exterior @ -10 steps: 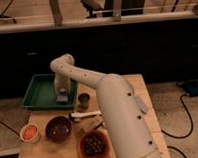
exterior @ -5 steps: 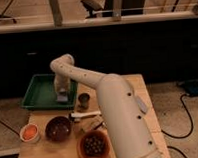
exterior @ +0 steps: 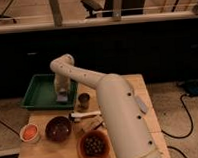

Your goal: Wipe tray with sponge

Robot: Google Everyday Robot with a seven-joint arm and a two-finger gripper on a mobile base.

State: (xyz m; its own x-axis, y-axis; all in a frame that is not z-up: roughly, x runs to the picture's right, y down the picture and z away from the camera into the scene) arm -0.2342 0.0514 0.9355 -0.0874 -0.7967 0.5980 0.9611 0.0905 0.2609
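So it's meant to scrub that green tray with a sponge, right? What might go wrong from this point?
Two risks, I'd guess. The gripper holds still near the right rim of the tray, and the small dark cup stands just outside that rim, so a wide stroke might knock it over. The tray also lies loose at the far left corner of the table, so a hard push could slide it toward the edge.

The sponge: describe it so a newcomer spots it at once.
Find the green tray at the table's far left corner. At its right end, under the gripper, sits the sponge: a small pale bluish-grey block, unlike the dark cup standing outside the tray.
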